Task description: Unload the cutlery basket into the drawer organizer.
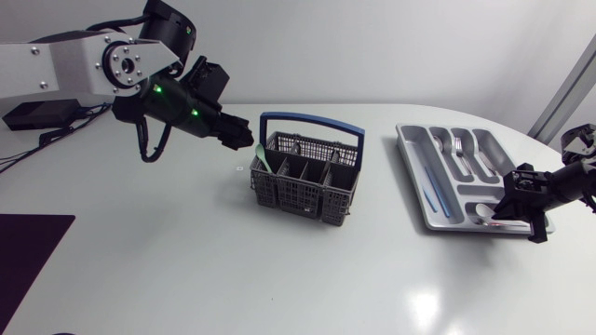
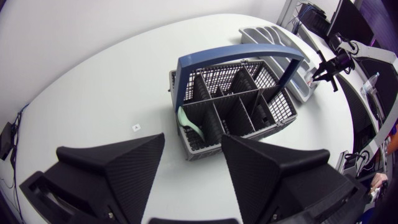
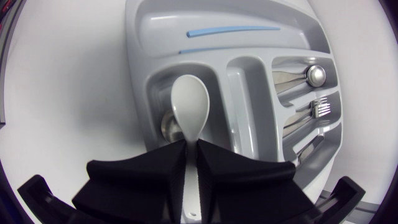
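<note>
The grey cutlery basket (image 1: pixel 307 175) with a blue handle (image 1: pixel 312 122) stands mid-table. A pale green utensil (image 1: pixel 261 157) pokes out of its left end compartment. My left gripper (image 1: pixel 240 130) hovers just left of the basket, open and empty. In the left wrist view the basket (image 2: pixel 239 102) and the green utensil (image 2: pixel 189 123) lie ahead of the open left gripper (image 2: pixel 193 158). At the grey drawer organizer (image 1: pixel 414 172), my right gripper (image 1: pixel 510 207) is over the near right corner. It (image 3: pixel 191 152) is shut on a white spoon (image 3: pixel 189 109) above a compartment of the organizer (image 3: pixel 140 62).
The organizer holds two blue sticks (image 3: pixel 230 30) in its long slot and metal cutlery (image 3: pixel 314 76), including a fork (image 3: pixel 320 109), in other slots. A metal spoon (image 3: pixel 166 127) lies under the white one. A dark mat (image 1: pixel 28 249) sits at the table's left front.
</note>
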Controlling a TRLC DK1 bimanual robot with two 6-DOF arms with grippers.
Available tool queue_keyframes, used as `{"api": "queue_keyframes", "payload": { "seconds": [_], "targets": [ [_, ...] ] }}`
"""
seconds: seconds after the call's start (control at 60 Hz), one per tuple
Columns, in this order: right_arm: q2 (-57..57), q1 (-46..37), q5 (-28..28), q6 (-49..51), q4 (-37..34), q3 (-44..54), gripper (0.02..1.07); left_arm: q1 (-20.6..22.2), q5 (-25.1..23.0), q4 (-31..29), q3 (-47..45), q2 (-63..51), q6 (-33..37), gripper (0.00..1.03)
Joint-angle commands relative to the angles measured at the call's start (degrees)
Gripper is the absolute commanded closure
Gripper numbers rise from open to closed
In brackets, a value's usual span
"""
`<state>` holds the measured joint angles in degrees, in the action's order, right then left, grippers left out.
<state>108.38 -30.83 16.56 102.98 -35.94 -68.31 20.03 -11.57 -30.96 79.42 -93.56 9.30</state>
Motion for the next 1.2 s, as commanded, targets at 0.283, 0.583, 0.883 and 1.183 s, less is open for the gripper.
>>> {"api": "queue_keyframes", "payload": {
  "seconds": [0.283, 0.583, 0.883, 1.183],
  "targets": [
    [1.93, -0.28, -2.58, 0.82, 9.66, 1.34, 0.43, 3.52, 2.17, 2.75, -3.48, -1.19, 2.57, 0.39],
    [-8.45, -1.43, 0.93, -7.00, 5.97, 4.59, 0.13, 5.02, 5.51, 6.26, -4.09, -2.42, 2.57, 0.39],
    [-22.33, 2.26, 6.29, -16.85, 1.23, 13.12, 0.08, 4.67, 7.27, 12.94, -4.09, -6.72, 2.30, 0.46],
    [-38.07, 8.24, 9.46, -23.97, -2.11, 22.00, 0.08, 4.05, 7.27, 14.61, -2.07, -10.86, 1.86, 0.53]
  ]
}}
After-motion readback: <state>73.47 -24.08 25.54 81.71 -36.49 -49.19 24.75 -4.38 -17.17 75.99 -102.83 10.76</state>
